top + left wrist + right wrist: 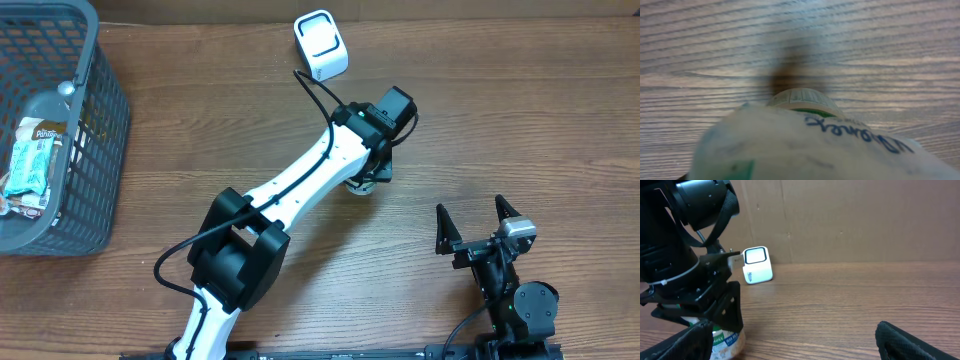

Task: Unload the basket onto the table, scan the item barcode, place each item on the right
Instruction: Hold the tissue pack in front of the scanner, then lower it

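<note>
One rounded white container [790, 142] | clasped by left end effector [368, 177] | right end effector [470, 207] wide

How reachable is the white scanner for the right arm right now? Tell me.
Probably not cleanly: the left arm, poised over the container, stands close beside the line from the right arm to the scanner.

The left arm [310, 175] stretches from the near edge slantwise to mid-table; its wrist bends over and points the left gripper [370, 172] straight down, fingers [732, 315] closed about a white container [805, 145] standing on the wood; the right arm [512, 292] sits folded low at the near right, its right gripper [470, 215] level, jaws spread wide with nothing between them
</note>
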Available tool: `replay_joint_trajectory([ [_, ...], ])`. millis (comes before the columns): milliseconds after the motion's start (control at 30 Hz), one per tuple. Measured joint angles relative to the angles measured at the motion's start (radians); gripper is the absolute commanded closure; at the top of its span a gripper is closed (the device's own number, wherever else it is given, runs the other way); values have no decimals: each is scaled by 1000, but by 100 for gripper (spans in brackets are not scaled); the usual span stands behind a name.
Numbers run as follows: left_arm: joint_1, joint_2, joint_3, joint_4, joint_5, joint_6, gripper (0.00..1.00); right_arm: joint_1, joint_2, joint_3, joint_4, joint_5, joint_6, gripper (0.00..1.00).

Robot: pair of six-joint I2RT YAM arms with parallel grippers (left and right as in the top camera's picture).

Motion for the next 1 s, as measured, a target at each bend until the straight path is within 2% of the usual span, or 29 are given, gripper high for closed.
replay_joint_trajectory([
  [300,-24,29,0,11,-9,0,82,0,0,0,0,1,0,0],
  [333,-24,29,0,11,-10,0,78,0,0,0,0,0,0,0],
  [433,-24,29,0,11,-12,0,57,0,0,0,0,0,0,0],
  [500,-24,29,0,11,-12,0,48,0,0,0,0,0,0,0],
  [867,-24,29,0,10,-3,35,10,0,0,0,0,0,0,0],
  [1000,-24,29,0,2,-1,43,4,0,0,0,0,0,0,0],
])
